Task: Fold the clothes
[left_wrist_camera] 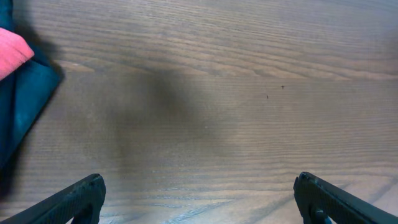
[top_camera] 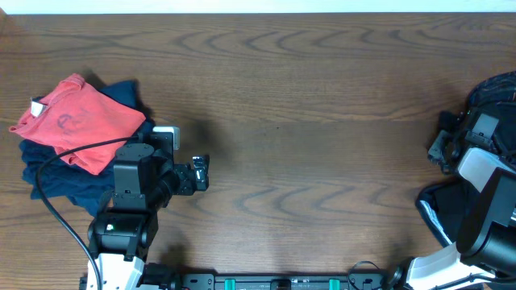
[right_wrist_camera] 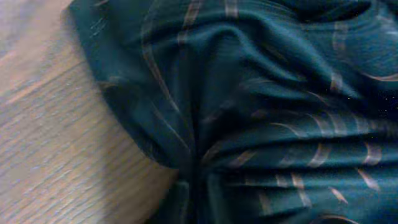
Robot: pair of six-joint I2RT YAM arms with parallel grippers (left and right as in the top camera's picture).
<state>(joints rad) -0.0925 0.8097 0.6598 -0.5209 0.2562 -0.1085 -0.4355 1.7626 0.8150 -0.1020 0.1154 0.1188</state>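
At the right edge of the wooden table (top_camera: 322, 80) a black, orange-lined T-shirt (right_wrist_camera: 280, 124) is bunched by the right gripper (top_camera: 442, 143), whose fingers are nearly shut. Left, a red shirt (top_camera: 76, 121) is stacked on navy garments (top_camera: 56, 181); the left gripper (left_wrist_camera: 199, 190) is spread.

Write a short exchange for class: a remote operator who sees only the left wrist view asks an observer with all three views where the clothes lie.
Operator: I see my open left tool over a brown wooden table, and dark blue cloth at my left edge. Is there any black garment?
Observer: Yes. A crumpled black garment with thin orange lines lies at the table's far right edge.
Operator: Is the dark blue cloth lying alone?
Observer: No. A coral-red shirt lies on top of it, in one pile at the table's left end.
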